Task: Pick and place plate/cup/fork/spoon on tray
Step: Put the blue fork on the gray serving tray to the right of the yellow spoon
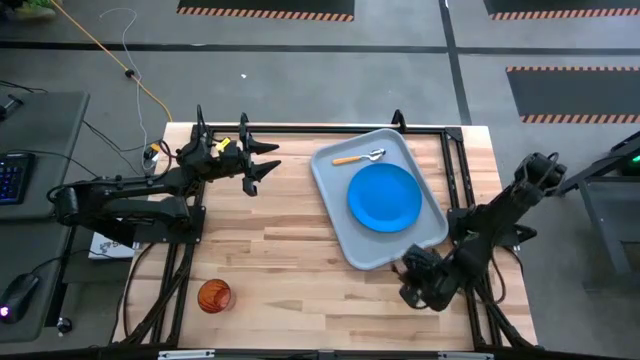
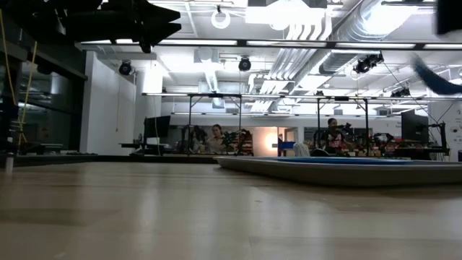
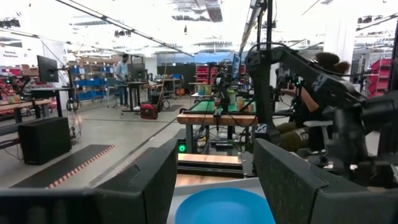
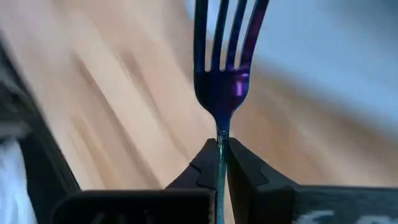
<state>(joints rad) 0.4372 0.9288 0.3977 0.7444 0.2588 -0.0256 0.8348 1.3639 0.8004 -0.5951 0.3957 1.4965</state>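
Note:
The pale grey-blue tray [image 1: 338,200] lies at the table's far right. On it sit the blue plate [image 1: 385,197] and, toward its far end, the orange-handled spoon [image 1: 358,157]. The red-orange cup [image 1: 214,296] stands upright on the wood near the front left. My right gripper [image 1: 414,282] hangs off the tray's near right corner, shut on the dark blue fork [image 4: 225,68]. My left gripper [image 1: 264,172] waits open above the far left of the table, facing the tray, with nothing between its fingers [image 3: 149,186]. My right gripper pinches the fork's slim handle just behind the neck [image 4: 222,134] between its two fingertips [image 4: 205,165]. The fork runs along the fingers, its tines sticking out ahead of them. It is lifted clear of the table and tray, which pass blurred beneath it.
Bare wood stretches between the cup and the tray. A black frame borders the table's left, far and right sides. In the low view the tray's rim [image 2: 339,172] shows at the right, and people sit at benches far behind.

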